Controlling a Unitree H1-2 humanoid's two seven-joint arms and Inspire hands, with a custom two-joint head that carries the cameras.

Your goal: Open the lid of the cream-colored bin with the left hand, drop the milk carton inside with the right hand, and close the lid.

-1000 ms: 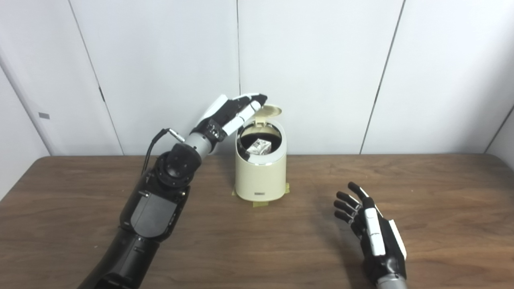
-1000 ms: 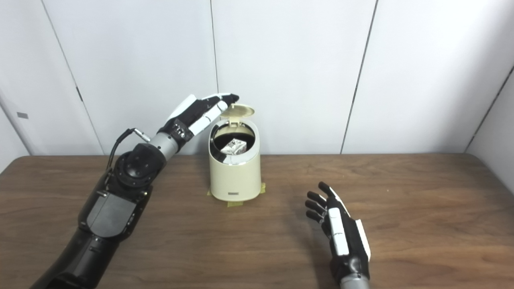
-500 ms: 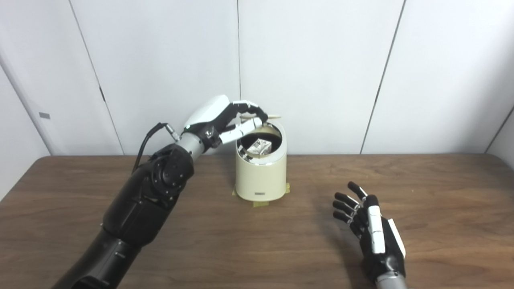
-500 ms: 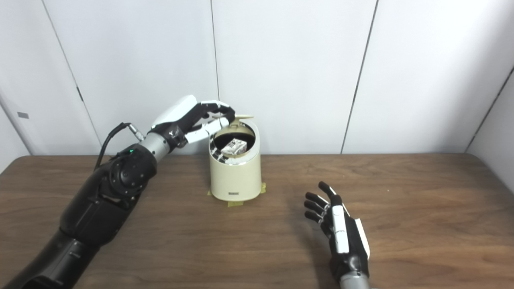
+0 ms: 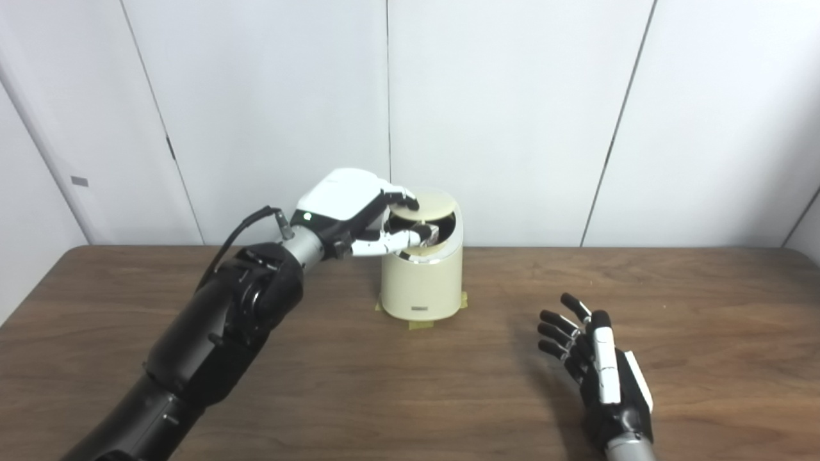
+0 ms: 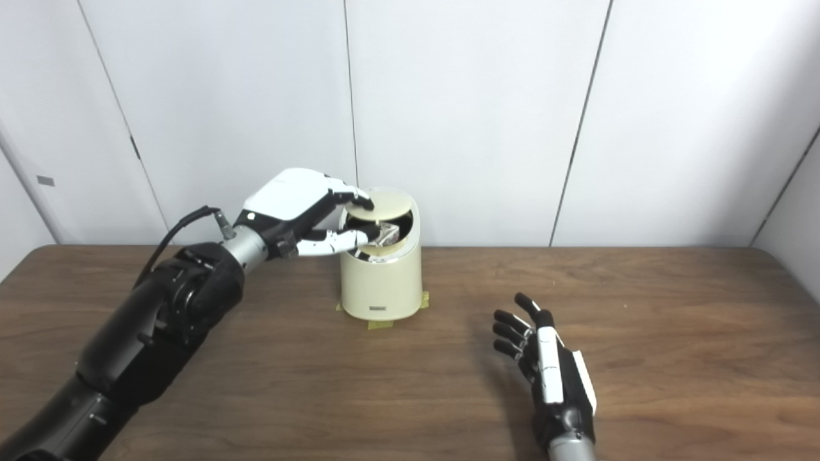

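We press the lid [image 5: 430, 203] nearly flat over the cream bin [image 5: 421, 282] at the far middle of the bench [image 5: 410, 397] with our left hand [image 5: 351, 211], fingers on it, the carton [image 5: 430, 234] showing in the gap, while our right hand [image 5: 599, 368] rests released, near right.

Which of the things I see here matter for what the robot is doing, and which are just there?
Part of the job:
- bin
- lid, nearly shut
- milk carton, inside the bin
- left hand, on the lid
- right hand, open, idle

Just there:
- table
- yellow tape under the bin
- wall panels
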